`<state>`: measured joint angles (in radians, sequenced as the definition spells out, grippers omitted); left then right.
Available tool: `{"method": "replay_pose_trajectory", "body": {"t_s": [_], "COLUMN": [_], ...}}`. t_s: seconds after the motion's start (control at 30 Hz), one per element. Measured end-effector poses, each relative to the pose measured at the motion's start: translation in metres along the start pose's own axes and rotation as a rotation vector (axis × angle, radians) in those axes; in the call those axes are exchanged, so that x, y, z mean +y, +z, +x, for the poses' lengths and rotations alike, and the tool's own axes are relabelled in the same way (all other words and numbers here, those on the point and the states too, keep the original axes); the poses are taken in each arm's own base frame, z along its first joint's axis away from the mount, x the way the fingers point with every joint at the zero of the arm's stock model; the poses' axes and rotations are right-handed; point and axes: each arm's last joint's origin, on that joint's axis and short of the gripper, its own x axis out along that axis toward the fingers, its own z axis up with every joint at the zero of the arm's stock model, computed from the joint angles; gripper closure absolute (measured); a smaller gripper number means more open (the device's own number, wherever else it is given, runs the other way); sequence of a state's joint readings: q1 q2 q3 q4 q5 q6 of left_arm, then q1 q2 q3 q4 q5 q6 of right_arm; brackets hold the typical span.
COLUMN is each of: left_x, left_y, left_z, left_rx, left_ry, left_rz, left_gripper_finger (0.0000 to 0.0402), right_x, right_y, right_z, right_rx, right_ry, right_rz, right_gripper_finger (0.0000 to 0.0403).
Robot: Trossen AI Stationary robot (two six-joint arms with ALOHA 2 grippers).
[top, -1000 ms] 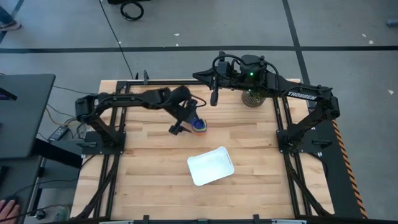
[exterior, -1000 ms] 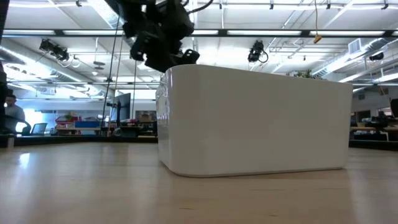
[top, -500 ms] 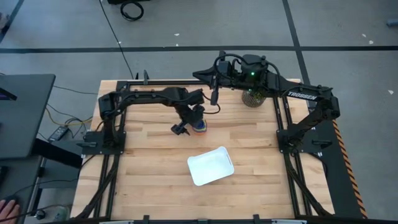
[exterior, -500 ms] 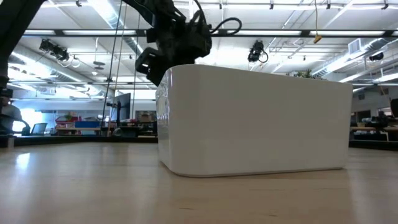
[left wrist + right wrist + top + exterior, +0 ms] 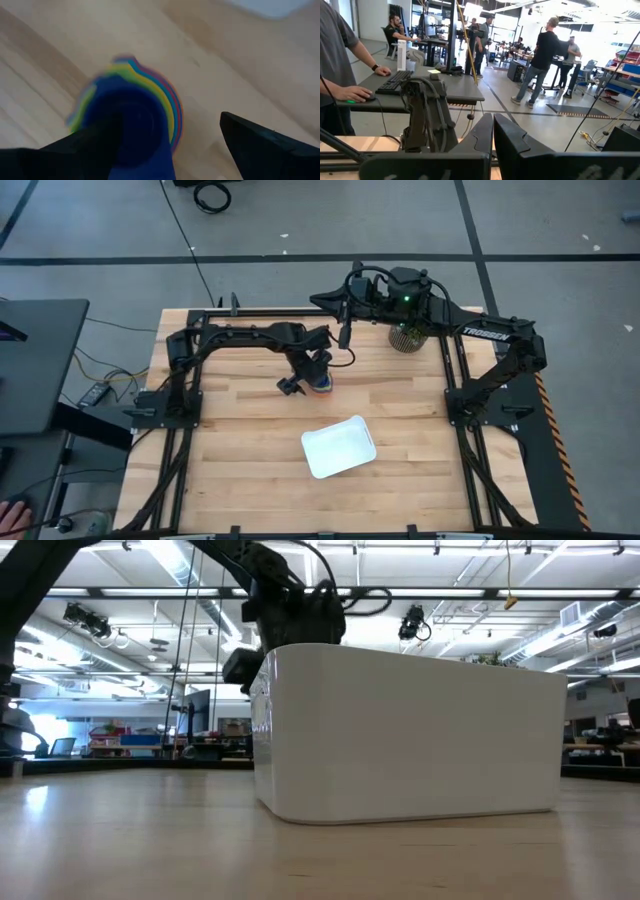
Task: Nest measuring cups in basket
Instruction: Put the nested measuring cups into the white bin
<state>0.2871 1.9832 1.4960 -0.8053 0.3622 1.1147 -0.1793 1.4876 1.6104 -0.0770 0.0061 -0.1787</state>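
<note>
The measuring cups (image 5: 132, 115) stand nested in one stack on the wood, dark navy innermost, with yellow, blue and red rims around it. In the high view the stack (image 5: 322, 385) is just beyond the white basket (image 5: 338, 446). My left gripper (image 5: 170, 120) hangs open over the stack, slanting down. One finger (image 5: 85, 150) is over the stack's edge and the other (image 5: 260, 145) stands clear to the side. My right gripper (image 5: 343, 337) waits high at the far side, shut and level. In the low view the basket's wall (image 5: 410, 735) hides the cups. My left gripper is low over the cup stack, coming at it from above on a slant. One finger (image 5: 85, 150) overlaps the navy cup's rim (image 5: 107, 107) in the wrist view. I cannot tell whether it touches the stack.
A round woven plant pot (image 5: 405, 337) stands at the far right, near the right arm. The dark frame rails (image 5: 450, 380) run along both sides of the table. Bare wood lies to the left and near side of the basket.
My left gripper has come down toward the cup stack and shifted a little toward the table's right, tipping steeper and rolling at the wrist. It has stayed open. The cups and the basket have not moved.
</note>
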Motion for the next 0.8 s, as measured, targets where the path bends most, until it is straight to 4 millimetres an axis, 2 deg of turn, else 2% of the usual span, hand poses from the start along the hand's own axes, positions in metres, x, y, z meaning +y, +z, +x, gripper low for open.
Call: {"method": "replay_pose_trajectory", "body": {"t_s": [0.27, 0.63, 0.8], "left_x": [0.004, 0.003, 0.003], "left_y": [-0.006, -0.005, -0.005], "left_z": [0.014, 0.016, 0.017], "left_rx": [0.069, 0.083, 0.081], "left_ry": [0.005, 0.001, 0.003], "left_rz": [0.043, 0.230, 0.230], "left_gripper_finger": [0.0060, 0.0060, 0.0061], "right_x": [0.000, 0.000, 0.000], "right_y": [0.000, 0.000, 0.000], "right_z": [0.000, 0.000, 0.000], "right_rx": [-0.003, -0.004, -0.003], "right_ry": [0.000, 0.000, -0.001], "right_rz": [0.000, 0.000, 0.000], "right_gripper_finger": [0.0381, 0.0381, 0.0381]}}
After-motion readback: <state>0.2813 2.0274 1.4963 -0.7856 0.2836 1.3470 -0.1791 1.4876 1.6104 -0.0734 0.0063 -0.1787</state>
